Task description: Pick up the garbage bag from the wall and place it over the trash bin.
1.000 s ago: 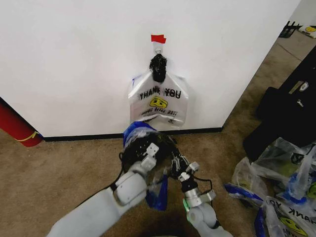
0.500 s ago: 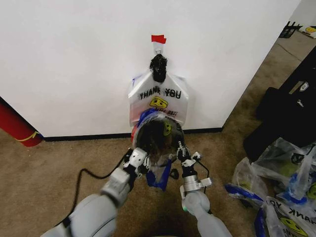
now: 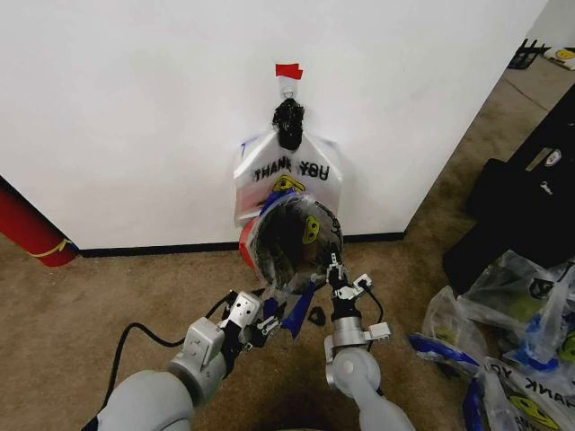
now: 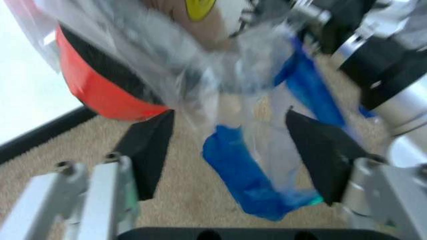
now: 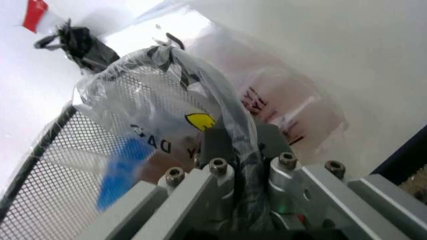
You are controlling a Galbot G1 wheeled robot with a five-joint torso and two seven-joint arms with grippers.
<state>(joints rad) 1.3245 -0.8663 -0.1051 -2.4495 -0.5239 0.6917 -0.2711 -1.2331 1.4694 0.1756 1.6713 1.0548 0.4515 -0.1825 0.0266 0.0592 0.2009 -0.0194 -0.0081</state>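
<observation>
Grey arms, silver screwed wrist brackets, black-fingered left tool (image 4: pixel 230 150), trailing black cable.

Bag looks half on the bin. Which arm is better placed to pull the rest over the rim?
Probably the right: the right gripper is shut on the garbage bag at the trash bin rim, while the left gripper hangs open lower down.
</observation>
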